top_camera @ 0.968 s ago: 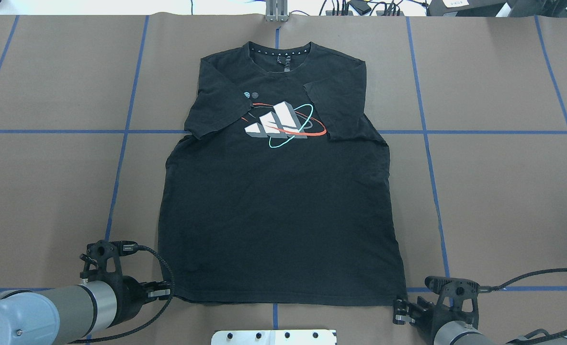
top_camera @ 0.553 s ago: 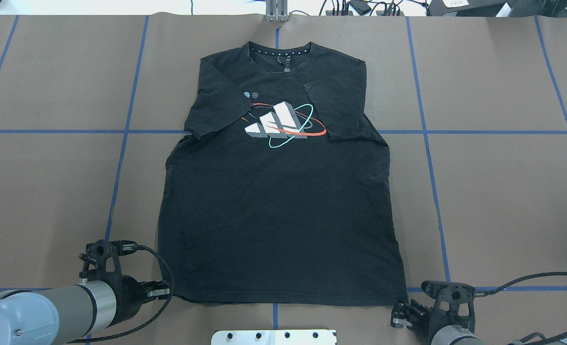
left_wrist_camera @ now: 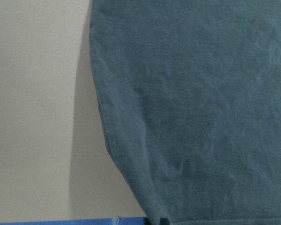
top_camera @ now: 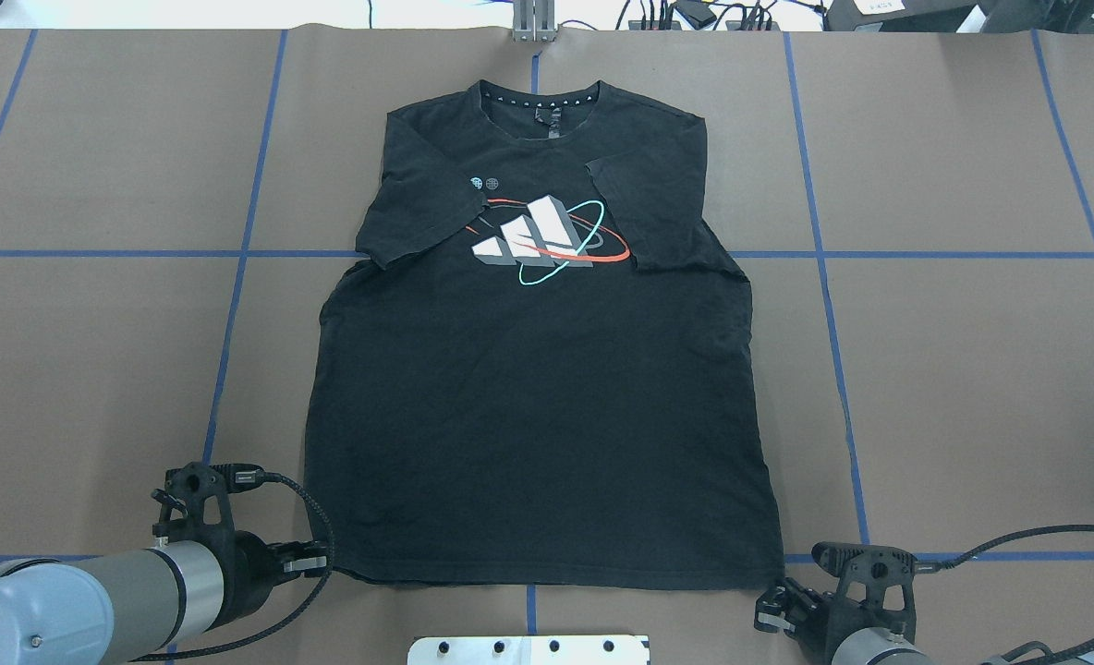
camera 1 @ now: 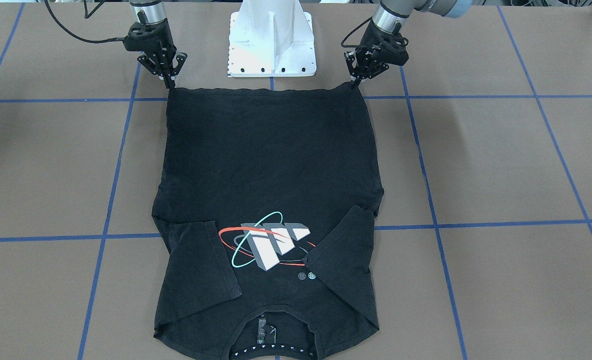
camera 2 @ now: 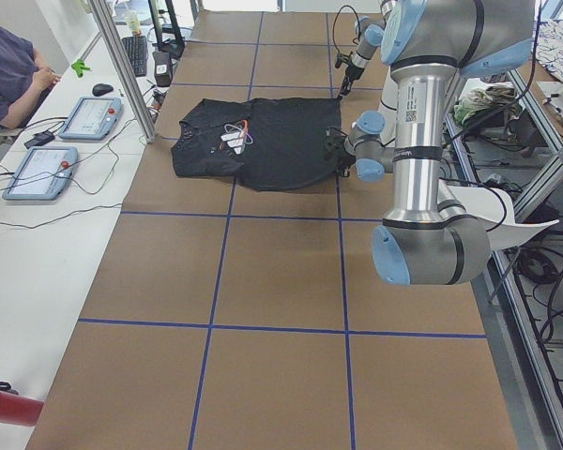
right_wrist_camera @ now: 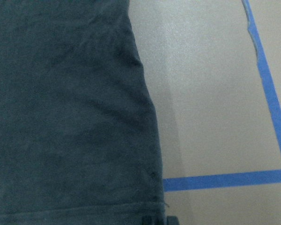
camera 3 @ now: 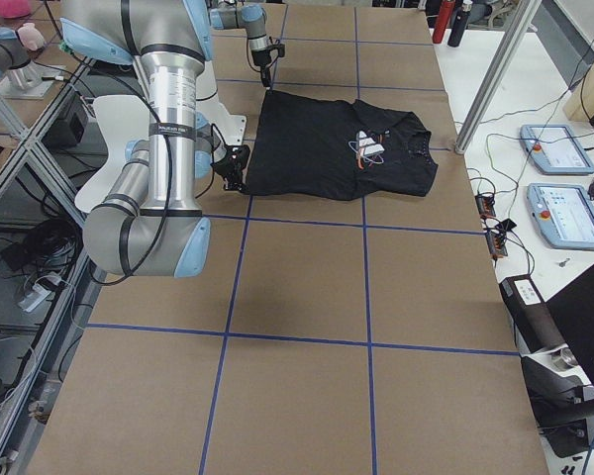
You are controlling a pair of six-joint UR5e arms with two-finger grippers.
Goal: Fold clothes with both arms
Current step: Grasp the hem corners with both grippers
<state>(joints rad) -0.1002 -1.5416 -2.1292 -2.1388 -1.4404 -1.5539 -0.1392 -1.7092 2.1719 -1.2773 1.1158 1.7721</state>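
Observation:
The black T-shirt (top_camera: 538, 406) lies flat and face up, collar at the far side, with both short sleeves folded in beside the chest graphic (top_camera: 547, 242). My left gripper (top_camera: 318, 558) sits low at the near left hem corner, shut on that corner; the left wrist view shows the hem corner (left_wrist_camera: 152, 213) right at its tips. My right gripper (top_camera: 769, 605) is at the near right hem corner with its fingers close together on the cloth edge (right_wrist_camera: 155, 204). In the front-facing view the left gripper (camera 1: 353, 82) and right gripper (camera 1: 170, 81) both touch the hem corners.
The white pedestal mount (camera 1: 272, 42) stands just behind the hem between the arms. Brown table paper with blue tape lines (top_camera: 824, 305) surrounds the shirt. A person (camera 2: 9, 66) sits at a side bench with tablets (camera 2: 89, 117).
My right gripper has shifted slightly back towards the robot and lower at the right hem corner. The left arm and the shirt have stayed still.

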